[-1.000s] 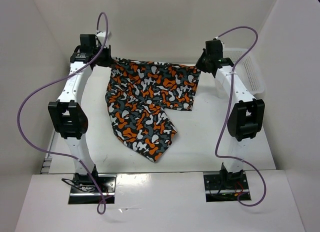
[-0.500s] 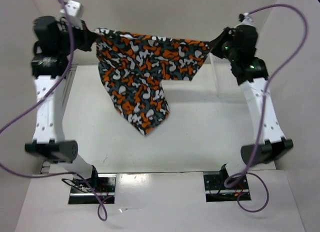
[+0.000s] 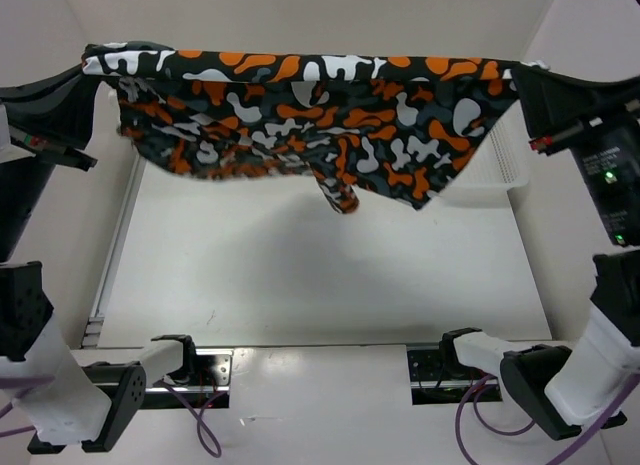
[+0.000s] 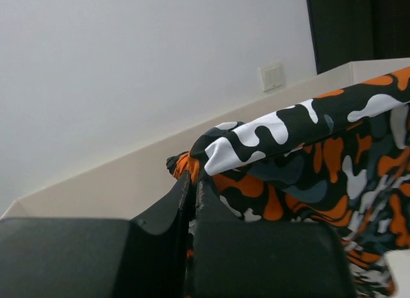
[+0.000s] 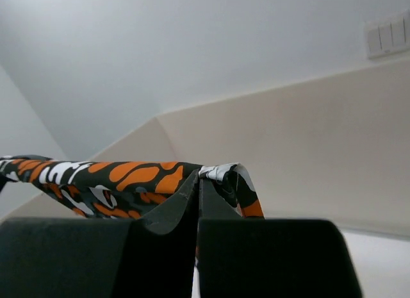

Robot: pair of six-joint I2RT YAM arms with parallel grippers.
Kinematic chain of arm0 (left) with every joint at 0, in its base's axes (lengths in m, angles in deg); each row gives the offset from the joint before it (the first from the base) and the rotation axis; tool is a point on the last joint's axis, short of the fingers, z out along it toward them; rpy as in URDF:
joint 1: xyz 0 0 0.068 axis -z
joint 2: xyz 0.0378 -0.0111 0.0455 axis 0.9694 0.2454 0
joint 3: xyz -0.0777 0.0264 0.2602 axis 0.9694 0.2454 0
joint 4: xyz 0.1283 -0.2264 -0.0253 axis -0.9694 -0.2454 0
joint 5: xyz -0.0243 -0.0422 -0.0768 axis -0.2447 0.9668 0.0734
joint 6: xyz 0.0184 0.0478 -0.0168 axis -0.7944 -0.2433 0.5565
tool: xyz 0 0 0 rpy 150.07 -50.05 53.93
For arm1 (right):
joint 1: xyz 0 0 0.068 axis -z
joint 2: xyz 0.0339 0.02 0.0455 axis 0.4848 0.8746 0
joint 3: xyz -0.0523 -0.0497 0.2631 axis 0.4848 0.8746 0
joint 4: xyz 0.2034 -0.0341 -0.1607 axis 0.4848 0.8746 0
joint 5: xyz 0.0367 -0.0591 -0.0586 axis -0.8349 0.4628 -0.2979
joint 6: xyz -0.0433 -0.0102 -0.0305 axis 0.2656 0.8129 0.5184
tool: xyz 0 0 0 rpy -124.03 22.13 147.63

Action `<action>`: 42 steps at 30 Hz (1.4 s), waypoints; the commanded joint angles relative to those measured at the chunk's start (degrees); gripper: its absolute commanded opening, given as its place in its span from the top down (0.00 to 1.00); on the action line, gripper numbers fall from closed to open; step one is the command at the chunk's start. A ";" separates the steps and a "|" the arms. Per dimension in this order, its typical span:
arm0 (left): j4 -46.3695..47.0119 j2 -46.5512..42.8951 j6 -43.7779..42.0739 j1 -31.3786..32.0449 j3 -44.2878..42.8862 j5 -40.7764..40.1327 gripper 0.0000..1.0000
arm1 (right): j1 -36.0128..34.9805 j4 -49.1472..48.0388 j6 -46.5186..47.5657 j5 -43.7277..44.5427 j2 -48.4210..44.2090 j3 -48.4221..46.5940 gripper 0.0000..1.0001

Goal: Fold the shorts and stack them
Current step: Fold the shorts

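Shorts (image 3: pixel 300 95) pinched tight by left fingers (image 4: pixel 157 224), right fingers (image 5: pixel 163 221)

Print on the shorts (image 3: pixel 300 105): all-over camouflage-like blotches in orange, white, black and grey-teal. The top band is bright; the hanging cloth below is duller, in shade.
Left tool (image 4: pixel 193 182): matte black.
Right tool (image 5: pixel 197 182): matte black.
Arm links (image 3: pixel 50 385): white, with black joint housings; a small green light (image 3: pixel 618 237) on the right arm.
Cables (image 3: pixel 459 425): purple.
Basket (image 3: pixel 505 165): white mesh.
Worktop (image 3: pixel 300 275): plain white, with a soft grey shadow under the cloth.
Walls: off-white.
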 commanded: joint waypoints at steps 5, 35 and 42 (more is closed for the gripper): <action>-1.26 2.05 -0.27 0.67 -0.81 -5.90 1.00 | 0.60 8.39 1.71 8.27 1.60 -5.40 1.00; 28.44 42.82 -0.27 1.20 35.58 -0.28 1.00 | 0.60 -11.04 1.79 27.79 40.35 25.71 1.00; 33.63 47.31 -0.27 1.20 33.21 5.70 1.00 | 0.60 -11.47 2.32 26.39 39.84 28.16 1.00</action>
